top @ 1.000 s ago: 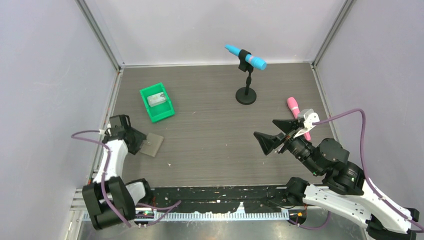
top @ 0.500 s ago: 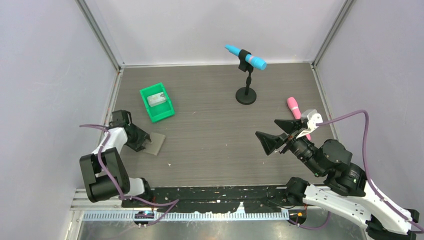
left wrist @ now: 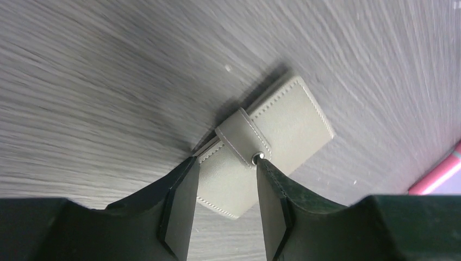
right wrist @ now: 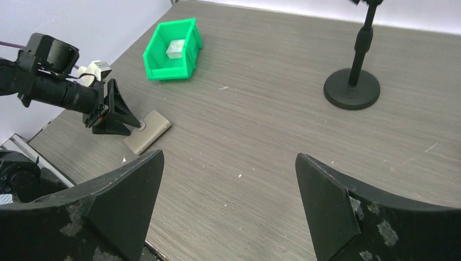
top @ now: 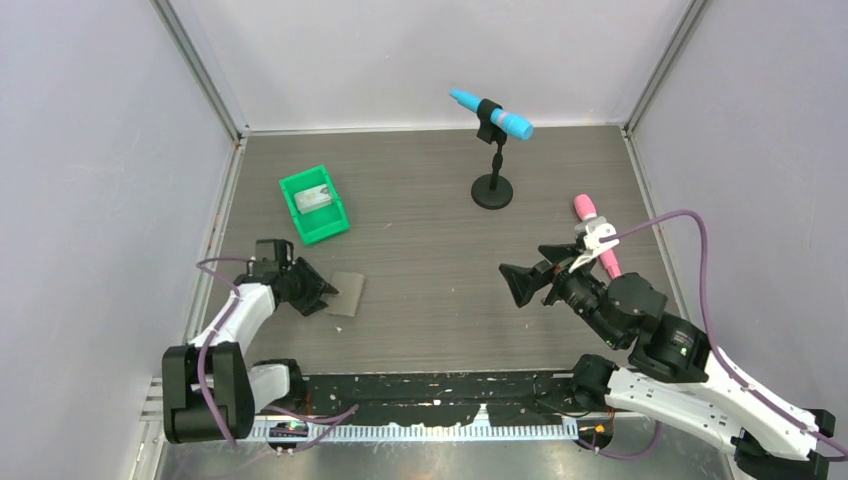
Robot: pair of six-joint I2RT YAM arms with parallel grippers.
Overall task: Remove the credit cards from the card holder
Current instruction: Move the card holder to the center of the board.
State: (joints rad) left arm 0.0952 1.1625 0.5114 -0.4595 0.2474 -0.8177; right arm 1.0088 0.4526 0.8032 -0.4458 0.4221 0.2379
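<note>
The card holder [top: 347, 293] lies shut on the table at the left, grey, with its tab snapped over one edge. It also shows in the left wrist view [left wrist: 282, 125] and the right wrist view [right wrist: 148, 131]. My left gripper [top: 320, 291] is partly open, and its fingertips [left wrist: 187, 179] sit on either side of the holder's near end [left wrist: 225, 160], one tip against the snap. No credit cards show at the holder. My right gripper [top: 523, 260] hangs wide open and empty above the table at the right [right wrist: 228, 155].
A green bin [top: 335, 222] at the back left holds a small grey-white rectangular thing [top: 314, 198]. A black stand [top: 491, 190] with a blue microphone [top: 492, 112] is at the back centre. A pink microphone [top: 592, 225] lies at the right. Walls close three sides.
My left gripper has moved right, and the card holder has slid right with it, away from the left wall. My right gripper has shifted slightly down.
</note>
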